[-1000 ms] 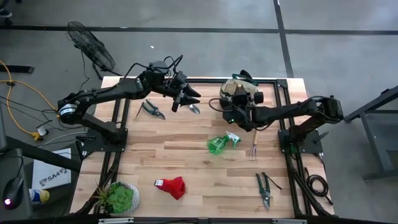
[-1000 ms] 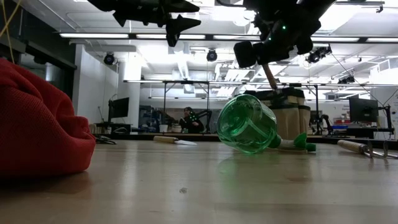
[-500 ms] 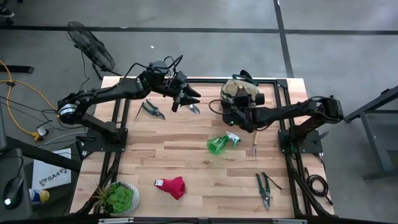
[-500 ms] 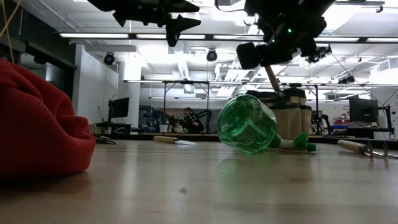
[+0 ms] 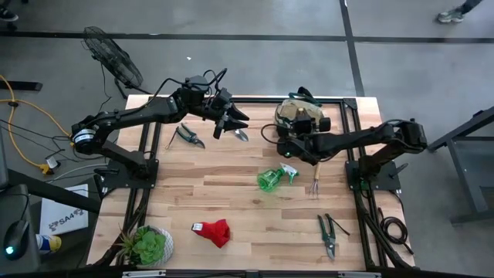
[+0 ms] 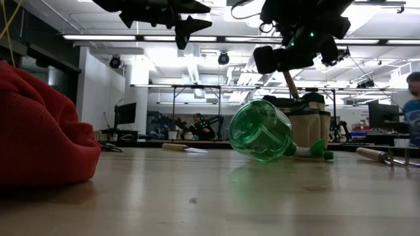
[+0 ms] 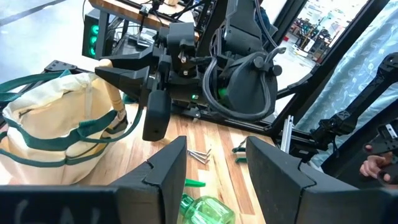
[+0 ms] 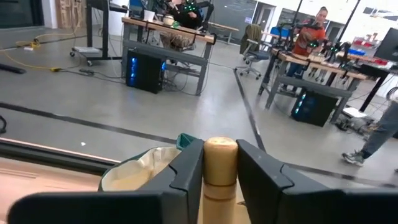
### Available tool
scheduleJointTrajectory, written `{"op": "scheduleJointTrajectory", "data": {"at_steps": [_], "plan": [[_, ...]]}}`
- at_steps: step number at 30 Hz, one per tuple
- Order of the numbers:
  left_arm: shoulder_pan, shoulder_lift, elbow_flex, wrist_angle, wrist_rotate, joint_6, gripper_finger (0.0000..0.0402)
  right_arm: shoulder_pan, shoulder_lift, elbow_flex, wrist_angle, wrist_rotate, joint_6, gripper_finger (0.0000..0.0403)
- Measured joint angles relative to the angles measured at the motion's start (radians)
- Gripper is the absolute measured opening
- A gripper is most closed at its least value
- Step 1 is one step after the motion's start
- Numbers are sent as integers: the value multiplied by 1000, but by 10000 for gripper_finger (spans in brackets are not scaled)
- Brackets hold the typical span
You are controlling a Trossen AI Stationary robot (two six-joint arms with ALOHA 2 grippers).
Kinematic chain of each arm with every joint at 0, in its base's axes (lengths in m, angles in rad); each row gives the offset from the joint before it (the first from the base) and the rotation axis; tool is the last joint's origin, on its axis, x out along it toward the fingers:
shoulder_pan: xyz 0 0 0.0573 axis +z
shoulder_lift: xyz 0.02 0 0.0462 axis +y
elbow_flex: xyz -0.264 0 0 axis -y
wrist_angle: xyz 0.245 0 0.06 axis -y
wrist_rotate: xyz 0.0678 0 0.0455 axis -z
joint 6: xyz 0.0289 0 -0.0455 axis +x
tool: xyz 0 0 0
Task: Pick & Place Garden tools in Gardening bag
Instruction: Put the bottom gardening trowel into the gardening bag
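The tan gardening bag [image 5: 296, 110] with green trim stands at the table's far right and also shows in the low view [image 6: 308, 124]. My right gripper [image 5: 291, 140] hovers beside it, shut on a wooden-handled tool [image 6: 289, 81]; the tool's metal end does not show. My left gripper [image 5: 231, 123] is open and empty in the air above a trowel [image 5: 241, 135]. Dark-handled shears [image 5: 189, 137] lie at the far left. A green spray bottle [image 5: 271, 179], a fork [image 5: 316, 182], a red glove [image 5: 214, 231] and second shears [image 5: 327, 234] lie on the table. My right gripper pinches the tool's wooden handle [image 8: 220, 177] between its two fingers. The handle's rounded end [image 8: 220, 148] sticks out past the fingertips. The tool is lifted clear of the table and slants down, its handle end [image 6: 293, 90] toward the bag's top.
A green potted plant [image 5: 147, 245] stands at the near left corner. A fan [image 5: 114, 58] stands beyond the far left edge. A person [image 6: 413, 98] shows in the room behind. Bare wood lies in the table's middle around the spray bottle.
My right gripper has gone a little toward the bag with the wooden-handled tool, which stays slanted and clear of the table.
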Motion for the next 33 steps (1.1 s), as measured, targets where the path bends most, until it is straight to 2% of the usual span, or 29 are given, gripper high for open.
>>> {"op": "scheduleJointTrajectory", "data": {"at_steps": [10, 20, 33], "plan": [[0, 0, 0, 0, 0, 0, 164, 0, -110, 0, 0, -20, -40, 148], [0, 0, 0, 0, 0, 0, 164, 0, -225, 0, 0, -164, -80, 140], [0, 0, 0, 0, 1, 0, 164, -29, -269, 0, -11, -357, -70, 139]]}}
